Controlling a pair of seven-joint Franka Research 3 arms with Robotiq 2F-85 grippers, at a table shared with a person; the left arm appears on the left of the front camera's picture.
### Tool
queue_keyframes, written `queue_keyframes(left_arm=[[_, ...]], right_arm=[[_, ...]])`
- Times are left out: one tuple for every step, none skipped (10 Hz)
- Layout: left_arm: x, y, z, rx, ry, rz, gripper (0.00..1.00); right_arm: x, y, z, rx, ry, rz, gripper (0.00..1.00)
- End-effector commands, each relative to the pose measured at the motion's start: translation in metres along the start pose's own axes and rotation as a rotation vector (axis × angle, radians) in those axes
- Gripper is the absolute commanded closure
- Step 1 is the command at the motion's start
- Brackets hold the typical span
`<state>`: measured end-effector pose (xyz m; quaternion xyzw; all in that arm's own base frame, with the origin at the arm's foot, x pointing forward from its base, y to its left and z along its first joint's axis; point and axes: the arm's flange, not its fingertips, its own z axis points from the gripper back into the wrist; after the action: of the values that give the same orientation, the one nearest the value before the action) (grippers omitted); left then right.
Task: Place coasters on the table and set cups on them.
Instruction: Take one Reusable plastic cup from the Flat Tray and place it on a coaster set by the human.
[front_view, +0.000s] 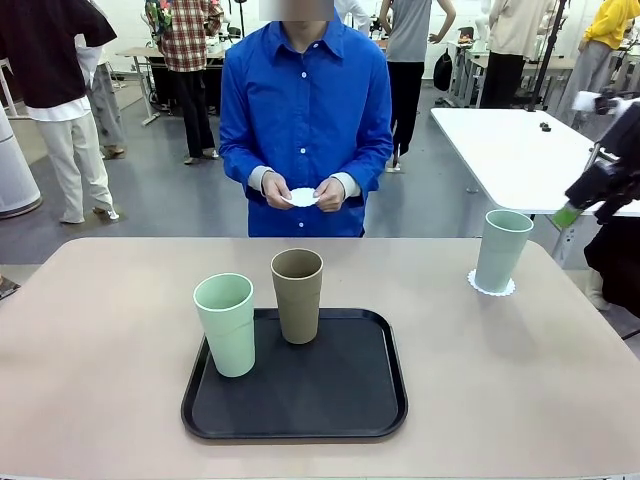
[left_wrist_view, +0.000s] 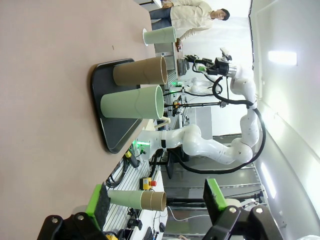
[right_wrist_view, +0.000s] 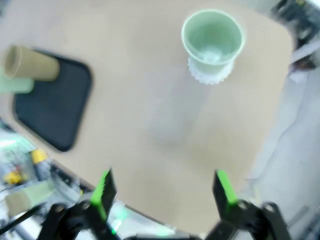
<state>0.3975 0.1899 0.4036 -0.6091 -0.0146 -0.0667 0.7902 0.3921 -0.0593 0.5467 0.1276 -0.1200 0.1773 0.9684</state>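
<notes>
Both jaws wide, nothing held. Far mint cup (front_view: 502, 250) sits on its coaster (front_view: 491, 289), right side of desk (front_view: 100, 330). Person's hands (front_view: 328, 193) hold a second coaster (front_view: 303, 197). Near mint cup (front_view: 226, 325) and olive cup (front_view: 298, 295) stand upright on tray (front_view: 330, 395); left arm nearer.

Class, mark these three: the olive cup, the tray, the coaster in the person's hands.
Olive cup (front_view: 298, 300): front view, middle of its side.
Tray (front_view: 345, 400): front view, bare floor near the front rim.
Coaster (front_view: 302, 197): front view, centre of the white paper.

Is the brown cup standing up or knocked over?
Standing up: the brown cup sits on its base on the tray, open end up.
</notes>
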Motion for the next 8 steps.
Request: queue_keyframes(left_arm=[[-0.001,-0.002,0.001,-0.007,-0.006,-0.006,0.0],[-0.001,-0.002,0.001,-0.007,-0.006,-0.006,0.0],[-0.001,-0.002,0.001,-0.007,-0.006,-0.006,0.0],[-0.001,-0.002,0.001,-0.007,-0.006,-0.006,0.0],[-0.001,-0.002,0.001,-0.007,-0.006,-0.006,0.0],[-0.001,-0.002,0.001,-0.007,-0.006,-0.006,0.0],[-0.001,-0.002,0.001,-0.007,-0.006,-0.006,0.0],[-0.001,-0.002,0.001,-0.007,-0.006,-0.006,0.0]], right_arm=[[-0.002,-0.042,0.038,0.244,0.035,-0.152,0.0],[-0.004,-0.07,0.046,0.44,0.016,-0.16,0.0],[-0.008,-0.104,0.042,0.592,-0.036,-0.139,0.0],[-0.013,-0.132,0.034,0.673,-0.117,-0.113,0.0],[-0.016,-0.153,0.02,0.727,-0.192,-0.109,0.0],[-0.019,-0.169,0.005,0.761,-0.233,-0.116,0.0],[-0.025,-0.186,-0.013,0.803,-0.257,-0.15,0.0],[-0.034,-0.198,-0.028,0.832,-0.318,-0.168,0.0]])
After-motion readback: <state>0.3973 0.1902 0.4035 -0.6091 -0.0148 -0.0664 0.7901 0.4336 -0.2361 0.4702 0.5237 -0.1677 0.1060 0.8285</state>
